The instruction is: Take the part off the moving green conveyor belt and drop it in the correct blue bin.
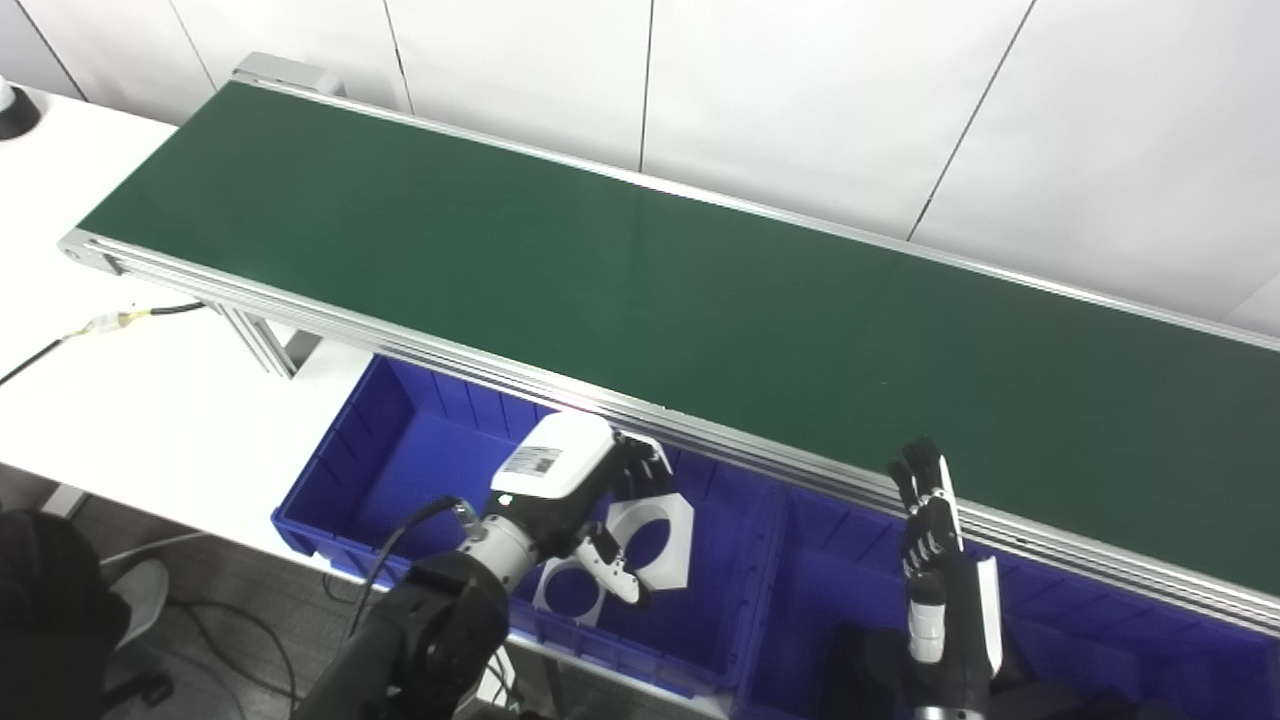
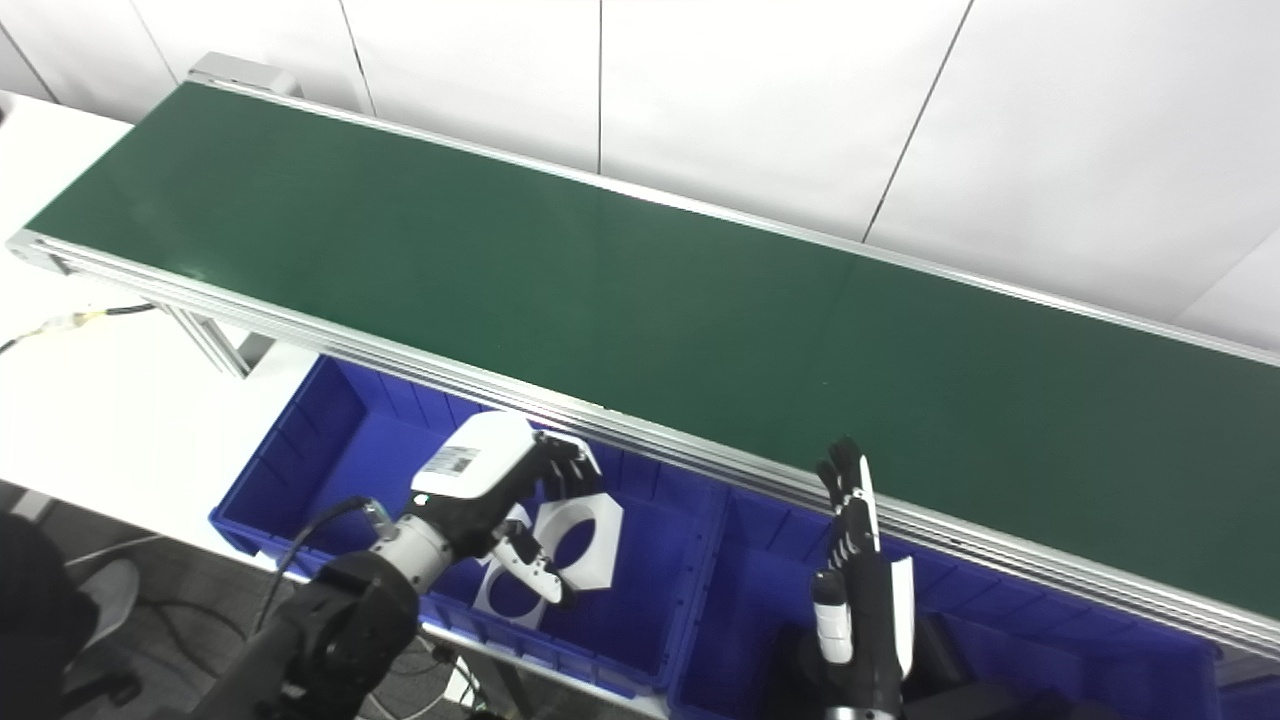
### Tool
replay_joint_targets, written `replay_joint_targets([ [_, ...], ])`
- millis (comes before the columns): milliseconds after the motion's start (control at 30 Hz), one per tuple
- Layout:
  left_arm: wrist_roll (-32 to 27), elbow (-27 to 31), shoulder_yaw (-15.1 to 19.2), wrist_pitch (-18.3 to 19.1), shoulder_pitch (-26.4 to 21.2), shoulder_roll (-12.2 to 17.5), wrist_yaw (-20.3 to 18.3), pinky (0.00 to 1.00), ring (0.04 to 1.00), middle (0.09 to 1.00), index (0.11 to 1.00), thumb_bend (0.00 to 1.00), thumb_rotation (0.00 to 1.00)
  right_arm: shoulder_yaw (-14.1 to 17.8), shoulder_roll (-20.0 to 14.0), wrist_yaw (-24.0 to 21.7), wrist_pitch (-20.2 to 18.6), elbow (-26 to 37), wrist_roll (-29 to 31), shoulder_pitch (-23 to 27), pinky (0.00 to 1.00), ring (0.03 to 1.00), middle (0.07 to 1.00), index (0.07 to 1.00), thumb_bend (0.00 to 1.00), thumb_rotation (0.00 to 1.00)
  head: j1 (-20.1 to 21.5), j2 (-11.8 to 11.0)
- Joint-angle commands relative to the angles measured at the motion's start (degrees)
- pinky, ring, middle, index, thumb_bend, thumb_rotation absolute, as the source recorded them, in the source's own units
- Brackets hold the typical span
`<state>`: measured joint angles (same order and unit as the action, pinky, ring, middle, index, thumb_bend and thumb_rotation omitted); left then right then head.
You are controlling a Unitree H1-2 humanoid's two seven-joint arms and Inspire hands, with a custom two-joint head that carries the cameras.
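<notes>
My left hand [image 1: 590,490] hangs over the left blue bin [image 1: 400,450], just below the conveyor's front rail. Its fingers and thumb are closed on a white flat part with a round hole [image 1: 660,535], held tilted above the bin floor. A second white part with a hole [image 1: 570,592] lies in the same bin, right beneath it. My right hand [image 1: 930,540] stands upright with its fingers straight and close together, holding nothing, over the right blue bin [image 1: 830,570]. The green conveyor belt [image 1: 640,300] shows no part on it.
The belt's aluminium front rail [image 1: 760,455] runs just above both bins. A white table [image 1: 150,400] lies to the left, with a cable [image 1: 110,322] across it. A white panelled wall [image 1: 800,100] stands behind the belt.
</notes>
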<state>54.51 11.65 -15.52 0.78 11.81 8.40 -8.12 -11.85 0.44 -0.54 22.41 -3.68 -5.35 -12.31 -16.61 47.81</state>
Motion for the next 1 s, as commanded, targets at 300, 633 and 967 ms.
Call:
replay_joint_targets([
  [300, 2.13, -10.24, -4.80, -2.53, -5.30, 0.35, 11.81, 0.42, 0.487, 0.485, 0.498, 0.52, 0.00, 0.02, 1.07, 0.25, 2.05, 1.36, -1.33, 0.64, 0.99, 0.942, 0.960, 0.973, 0.86, 1.00, 1.82, -0.02],
  [633, 1.14, -22.05, -6.95, -2.38, -9.07, -1.85, 20.27, 0.41, 0.471, 0.472, 0.516, 0.52, 0.00, -0.22, 1.47, 0.46, 2.43, 1.82, -1.75, 0.14, 0.97, 0.940, 0.954, 0.964, 0.84, 1.00, 3.12, 0.29],
  [967, -1.24, -24.25, -8.46, -4.10, -9.16, -0.69, 23.63, 0.45, 0.512, 0.534, 0.505, 0.52, 0.03, -0.24, 1.88, 0.28, 2.57, 1.48, -1.25, 0.17, 0.98, 0.940, 0.953, 0.962, 0.84, 0.99, 3.43, 0.47],
])
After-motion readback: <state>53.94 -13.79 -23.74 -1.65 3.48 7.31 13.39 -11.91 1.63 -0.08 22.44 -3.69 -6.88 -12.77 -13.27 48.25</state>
